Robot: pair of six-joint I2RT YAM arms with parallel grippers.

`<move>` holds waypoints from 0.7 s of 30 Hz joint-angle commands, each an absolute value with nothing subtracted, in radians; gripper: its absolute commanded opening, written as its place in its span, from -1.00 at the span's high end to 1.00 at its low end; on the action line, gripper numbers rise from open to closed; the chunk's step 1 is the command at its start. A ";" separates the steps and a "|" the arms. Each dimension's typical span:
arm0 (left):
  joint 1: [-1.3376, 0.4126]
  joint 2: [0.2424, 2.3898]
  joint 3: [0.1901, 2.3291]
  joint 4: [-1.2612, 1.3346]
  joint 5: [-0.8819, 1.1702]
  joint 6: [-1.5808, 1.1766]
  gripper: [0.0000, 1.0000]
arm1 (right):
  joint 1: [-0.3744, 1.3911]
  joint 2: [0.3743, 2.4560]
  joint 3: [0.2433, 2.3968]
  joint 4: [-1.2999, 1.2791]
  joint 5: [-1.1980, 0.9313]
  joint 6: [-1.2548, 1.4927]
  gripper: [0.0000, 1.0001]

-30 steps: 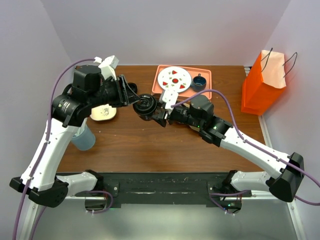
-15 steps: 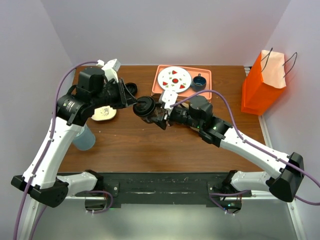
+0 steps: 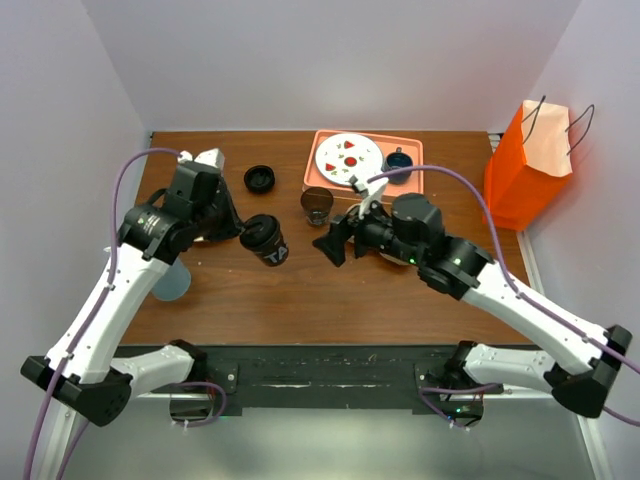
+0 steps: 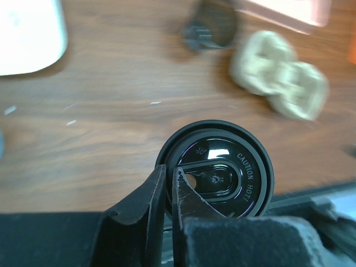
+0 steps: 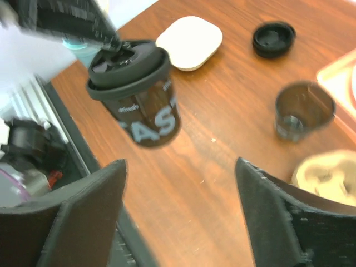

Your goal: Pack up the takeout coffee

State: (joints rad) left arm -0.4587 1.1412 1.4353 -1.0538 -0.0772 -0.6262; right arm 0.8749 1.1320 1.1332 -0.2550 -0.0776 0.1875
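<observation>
Currently the left gripper (image 4: 168,183) is clamped on the top rim of the cup (image 3: 268,243), which hangs tilted, well left of the bag (image 3: 527,168). The right gripper (image 3: 332,243), jaws apart, waits between cup and bag. Carry it slowly and level, since that thin rim pinch looks slip-prone.

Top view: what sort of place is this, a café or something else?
Probably a robot test booth, not a café: robot arms bolted at a wooden table, plain walls close around it, and props such as a coffee, orange bag and tray.
</observation>
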 commanded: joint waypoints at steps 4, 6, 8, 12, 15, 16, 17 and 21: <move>-0.460 1.062 1.201 -0.876 -0.322 -0.751 1.00 | 0.876 1.037 1.215 -0.512 0.179 0.425 -0.97; -0.460 1.061 1.134 -0.829 -0.344 -0.755 1.00 | 0.876 1.040 1.232 -0.547 0.205 0.426 -0.97; -0.460 1.089 1.108 -0.825 -0.402 -0.764 1.00 | 0.876 1.029 1.235 -0.575 0.293 0.489 -0.98; -0.460 1.091 1.010 -0.772 -0.465 -0.750 1.00 | 0.874 0.964 1.204 -0.565 0.316 0.496 -0.97; -0.460 1.080 0.957 -0.716 -0.524 -0.733 1.00 | 0.876 0.899 1.160 -0.537 0.314 0.479 -0.97; -0.460 1.081 0.953 -0.725 -0.541 -0.736 1.00 | 0.876 0.882 1.151 -0.541 0.310 0.471 -0.97; -0.460 1.088 0.942 -0.729 -0.567 -0.741 1.00 | 0.876 0.876 1.149 -0.548 0.301 0.468 -0.97; -0.460 1.068 0.852 -0.655 -0.586 -0.719 1.00 | 0.876 0.888 1.169 -0.632 0.308 0.466 -0.93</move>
